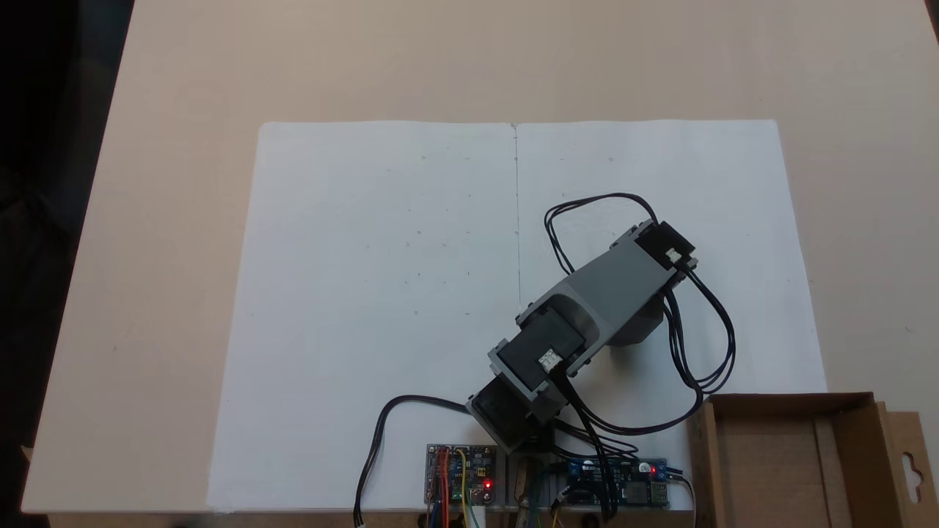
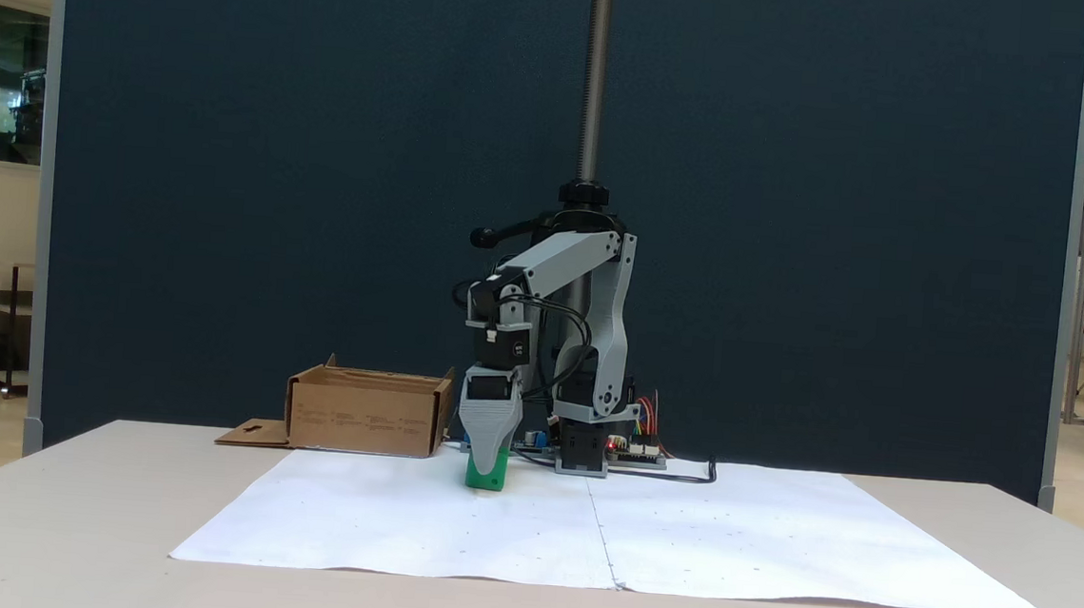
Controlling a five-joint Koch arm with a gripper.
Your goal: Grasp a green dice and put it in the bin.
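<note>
My gripper (image 2: 489,467) stands over the green dice (image 2: 484,478), jaw state unclear; I judge it light, rigid, slick, best pinched across flat faces, bin (image 2: 362,415) at nine o'clock.

faint print on the bin (image 2: 364,417), too small to read, no other legible text

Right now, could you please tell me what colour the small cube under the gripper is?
Bright green; the small plastic cube shows best in a fixed view, at the gripper tip.
</note>
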